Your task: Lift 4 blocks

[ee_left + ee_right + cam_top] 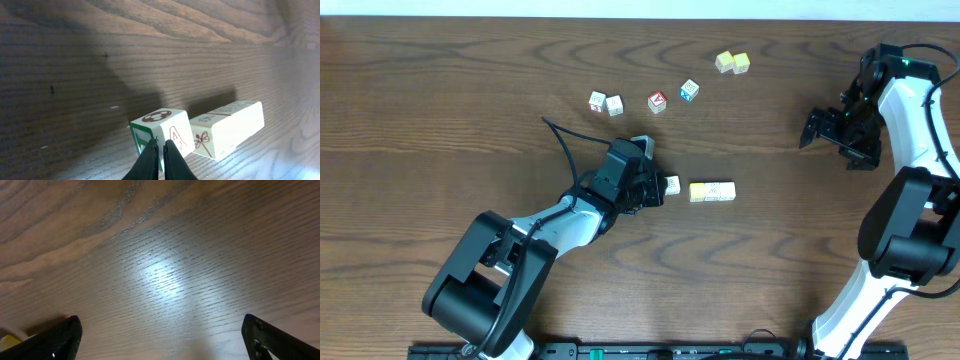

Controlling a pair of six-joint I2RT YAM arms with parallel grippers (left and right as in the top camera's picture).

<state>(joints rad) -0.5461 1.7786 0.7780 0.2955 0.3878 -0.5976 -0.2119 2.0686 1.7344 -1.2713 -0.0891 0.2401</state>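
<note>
Two whitish-topped blocks (597, 101) (614, 105) sit side by side at the back of the table. A whitish block (724, 62) and a yellow-topped one (741, 63) lie further right. Another small whitish cube (672, 185) (162, 129), with a green side and a red letter A, rests at the tip of my left gripper (658, 187) (160, 146). That gripper is shut with nothing between its fingers; its tips meet the cube's near edge. My right gripper (835, 135) (162, 340) hangs open over bare wood at the far right, well away from every block.
A row of three cubes, one yellow and two white, lies just right of the cube at my left gripper. A red-faced cube (657, 102) and a blue-faced cube (689, 90) stand in the back row. A black cable (565, 145) trails behind the left arm.
</note>
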